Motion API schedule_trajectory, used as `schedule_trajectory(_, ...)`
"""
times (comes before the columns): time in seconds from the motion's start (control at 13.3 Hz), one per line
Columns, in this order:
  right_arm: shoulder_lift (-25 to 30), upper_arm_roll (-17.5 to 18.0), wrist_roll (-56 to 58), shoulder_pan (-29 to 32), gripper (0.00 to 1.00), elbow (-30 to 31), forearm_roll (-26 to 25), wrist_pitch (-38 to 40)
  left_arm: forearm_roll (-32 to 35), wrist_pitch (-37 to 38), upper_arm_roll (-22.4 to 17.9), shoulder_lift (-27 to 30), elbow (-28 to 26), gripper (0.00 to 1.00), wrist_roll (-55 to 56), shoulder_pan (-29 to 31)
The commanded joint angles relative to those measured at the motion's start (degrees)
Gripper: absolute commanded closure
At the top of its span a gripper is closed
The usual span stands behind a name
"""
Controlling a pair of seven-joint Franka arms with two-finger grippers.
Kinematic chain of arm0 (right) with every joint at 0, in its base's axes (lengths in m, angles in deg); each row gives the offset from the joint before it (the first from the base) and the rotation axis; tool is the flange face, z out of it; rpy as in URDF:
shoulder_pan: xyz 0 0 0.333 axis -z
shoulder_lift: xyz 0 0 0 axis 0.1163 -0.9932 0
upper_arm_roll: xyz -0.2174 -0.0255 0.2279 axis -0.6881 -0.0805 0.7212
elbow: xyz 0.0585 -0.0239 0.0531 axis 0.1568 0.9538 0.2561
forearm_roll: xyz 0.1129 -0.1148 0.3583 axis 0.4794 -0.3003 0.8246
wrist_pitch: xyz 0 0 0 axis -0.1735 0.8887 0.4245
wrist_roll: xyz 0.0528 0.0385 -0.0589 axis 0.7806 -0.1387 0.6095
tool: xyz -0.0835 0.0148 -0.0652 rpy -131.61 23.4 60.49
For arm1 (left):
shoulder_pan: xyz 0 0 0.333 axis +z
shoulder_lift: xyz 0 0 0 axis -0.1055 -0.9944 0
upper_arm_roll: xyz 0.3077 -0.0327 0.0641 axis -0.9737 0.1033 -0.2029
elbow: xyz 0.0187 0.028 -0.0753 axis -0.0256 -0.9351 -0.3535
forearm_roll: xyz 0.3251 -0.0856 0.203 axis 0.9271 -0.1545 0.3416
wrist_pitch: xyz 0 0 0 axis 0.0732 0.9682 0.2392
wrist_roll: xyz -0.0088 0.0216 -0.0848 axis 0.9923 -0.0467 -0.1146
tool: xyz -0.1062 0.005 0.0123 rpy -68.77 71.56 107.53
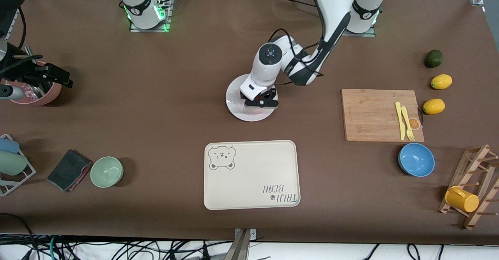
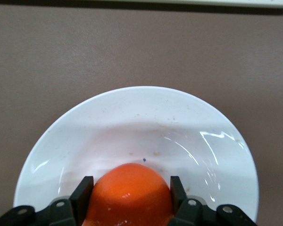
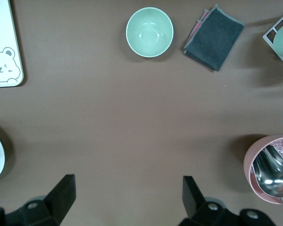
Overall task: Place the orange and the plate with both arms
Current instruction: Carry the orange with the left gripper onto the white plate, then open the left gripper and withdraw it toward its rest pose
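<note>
The white plate [image 1: 236, 105] lies mid-table, farther from the front camera than the bear tray. My left gripper [image 1: 262, 101] is low over the plate and shut on the red-orange orange [image 2: 129, 193]. In the left wrist view, both fingers [image 2: 83, 190] press the orange's sides, just over the plate's bowl [image 2: 155, 122]. The orange is hidden under the hand in the front view. My right gripper [image 1: 62, 78] hangs open and empty over bare table [image 3: 128, 188] at the right arm's end, beside the pink cup.
The cream bear tray [image 1: 251, 174] lies nearer the front camera. A green bowl [image 1: 107, 171], a dark cloth [image 1: 69, 169] and the pink cup with a spoon [image 1: 41, 95] are at the right arm's end. A cutting board [image 1: 370, 114], a blue bowl [image 1: 416, 159] and lemons [image 1: 441, 81] are at the left arm's end.
</note>
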Motion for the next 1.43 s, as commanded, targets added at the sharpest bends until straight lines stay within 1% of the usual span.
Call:
schedule_trajectory(0.0, 0.63, 0.27, 0.03, 0.18, 0.0, 0.32, 0.12, 0.42, 1.86, 0.51, -2.09, -2.73, 3.42, 0.69, 2.84, -2.04)
schedule_trajectory(0.08, 0.63, 0.27, 0.03, 0.18, 0.0, 0.32, 0.12, 0.42, 1.86, 0.51, -2.09, -2.64, 3.42, 0.18, 2.93, -1.95)
schedule_trajectory(0.15, 0.54, 0.27, 0.03, 0.18, 0.0, 0.32, 0.12, 0.51, 1.95, 0.59, -2.09, -2.29, 3.42, 0.0, 2.93, -1.86)
schedule_trajectory(0.3, 0.54, 0.27, 0.12, 0.18, 0.0, 0.32, 0.12, 0.51, 2.12, 1.56, -2.09, -0.19, 3.42, 0.0, 3.89, -1.69)
schedule_trajectory(0.38, 0.54, 0.27, 0.12, 0.18, 0.0, 0.32, 0.12, 0.51, 2.04, 4.61, -2.09, 2.61, 3.33, 0.0, 4.24, -0.99)
schedule_trajectory(0.53, 0.54, 0.27, 0.21, 0.18, 0.0, 0.32, 0.12, 0.51, 2.21, 12.68, -1.65, 9.37, 2.9, 0.0, 3.55, 3.56)
schedule_trajectory(0.6, 0.63, 0.27, 0.21, 0.18, 0.0, 0.32, 0.12, 0.51, 2.21, 15.25, -1.3, 12.79, 2.46, 0.0, 2.24, 7.41)
schedule_trajectory(0.75, 0.54, 0.27, 0.21, 0.27, 0.0, 0.32, 0.12, 0.51, 2.04, 18.51, 1.24, 18.86, 0.53, 0.0, -5.12, 16.37)
schedule_trajectory(0.83, 0.54, 0.27, 0.21, 0.18, 0.0, 0.32, 0.12, 0.51, 2.03, 20.52, 1.25, 21.42, -0.26, 0.0, -8.81, 20.07)
schedule_trajectory(0.9, 0.54, 0.27, 0.21, 0.18, 0.0, 0.32, 0.12, 0.51, 1.95, 22.81, 1.25, 24.05, -1.23, 0.0, -13.63, 23.76)
schedule_trajectory(1.05, 0.54, 0.27, 0.21, 0.18, 0.0, 0.32, 0.12, 0.51, 1.51, 26.42, 1.25, 28.89, -4.47, 0.0, -27.67, 31.41)
schedule_trajectory(1.13, 0.63, 0.27, 0.21, 0.18, 0.0, 0.32, 0.12, 0.51, 1.51, 26.87, 0.47, 31.44, -6.14, 0.0, -33.92, 34.14)
schedule_trajectory(1.2, 0.54, 0.27, 0.21, 0.18, 0.0, 0.32, 0.12, 0.51, 1.51, 28.79, -1.98, 33.9, -7.03, 0.0, -38.6, 34.69)
schedule_trajectory(1.28, 0.63, 0.27, 0.21, 0.18, 0.0, 0.32, 0.12, 0.51, 1.42, 32.29, -5.22, 35.66, -7.04, 0.0, -41.6, 34.7)
schedule_trajectory(1.35, 0.54, 0.27, 0.29, 0.18, 0.0, 0.32, 0.12, 0.51, 1.24, 35.02, -7.25, 37.42, -7.04, 0.0, -43.89, 34.7)
